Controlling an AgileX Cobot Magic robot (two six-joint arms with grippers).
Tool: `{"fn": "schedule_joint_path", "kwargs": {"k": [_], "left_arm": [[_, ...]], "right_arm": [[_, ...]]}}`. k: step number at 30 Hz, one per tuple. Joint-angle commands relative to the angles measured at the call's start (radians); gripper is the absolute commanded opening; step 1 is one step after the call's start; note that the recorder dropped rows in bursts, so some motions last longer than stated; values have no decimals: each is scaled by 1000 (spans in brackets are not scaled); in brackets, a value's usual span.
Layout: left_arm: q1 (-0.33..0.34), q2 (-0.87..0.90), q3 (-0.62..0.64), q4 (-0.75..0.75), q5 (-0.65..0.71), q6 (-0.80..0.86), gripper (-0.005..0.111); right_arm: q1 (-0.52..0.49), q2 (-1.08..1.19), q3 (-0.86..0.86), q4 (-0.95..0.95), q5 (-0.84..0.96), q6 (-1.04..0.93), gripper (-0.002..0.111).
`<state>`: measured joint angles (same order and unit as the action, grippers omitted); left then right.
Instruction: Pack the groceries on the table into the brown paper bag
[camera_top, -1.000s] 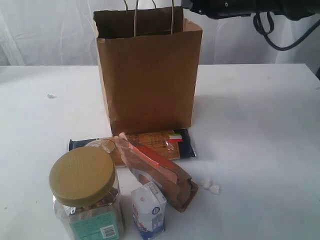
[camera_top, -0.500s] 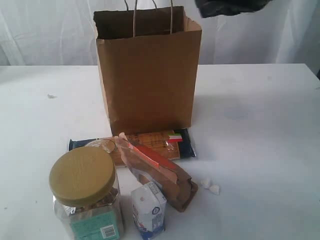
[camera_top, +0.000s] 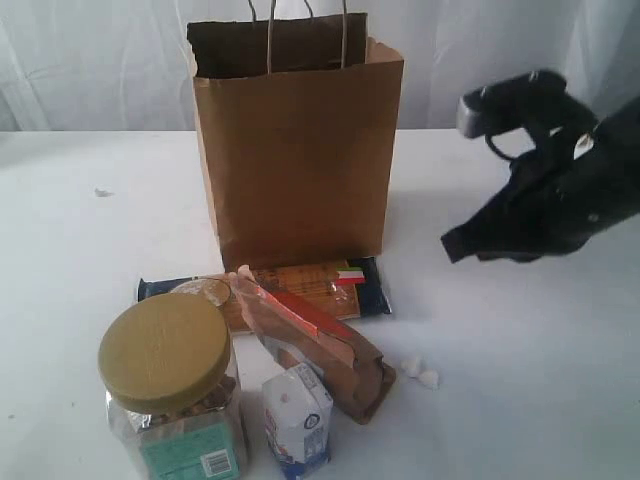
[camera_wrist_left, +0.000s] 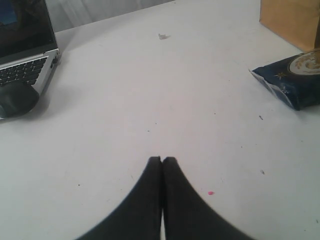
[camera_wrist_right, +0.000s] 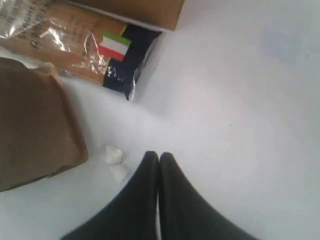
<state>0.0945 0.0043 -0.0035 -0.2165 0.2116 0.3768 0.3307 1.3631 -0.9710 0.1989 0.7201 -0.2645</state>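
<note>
Right gripper (camera_top: 450, 243) hovered right of the groceries, fingers pressed together, empty. Left gripper (camera_wrist_left: 161, 160) was the same, over the bare table (camera_wrist_left: 150, 90). Brown pouch (camera_top: 325, 350) lay near-centre, in front of the paper bag (camera_top: 295, 160). Likely light, soft and crinkly; pinch its folded top.

Left tool (camera_wrist_left: 161, 160) and right tool (camera_wrist_right: 158, 156) both fully closed; right arm (camera_top: 560, 200) angled downward.
</note>
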Motion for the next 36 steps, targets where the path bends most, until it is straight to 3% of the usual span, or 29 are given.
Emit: {"fn": "schedule_joint_path", "kwargs": {"k": [1, 4, 7, 13, 16, 20, 29, 36], "left_arm": [[2, -4, 3, -3, -2, -2, 0], [2, -4, 3, -3, -2, -2, 0], [2, -4, 3, -3, -2, -2, 0], [2, -4, 3, -3, -2, -2, 0], [2, -4, 3, -3, -2, -2, 0], [2, -4, 3, -3, -2, -2, 0], [2, -4, 3, -3, -2, -2, 0], [2, -4, 3, -3, -2, -2, 0]], "right_arm": [[19, 55, 84, 184, -93, -185, 0], [76, 79, 84, 181, -100, -274, 4], [128, 133, 82, 83, -114, -265, 15], [129, 243, 15, -74, -56, -104, 16], [141, 298, -4, -46, -32, -106, 16], [178, 351, -6, 20, -38, -250, 17], [197, 380, -6, 20, -117, -272, 41], [197, 397, -6, 11, -145, -272, 41]]}}
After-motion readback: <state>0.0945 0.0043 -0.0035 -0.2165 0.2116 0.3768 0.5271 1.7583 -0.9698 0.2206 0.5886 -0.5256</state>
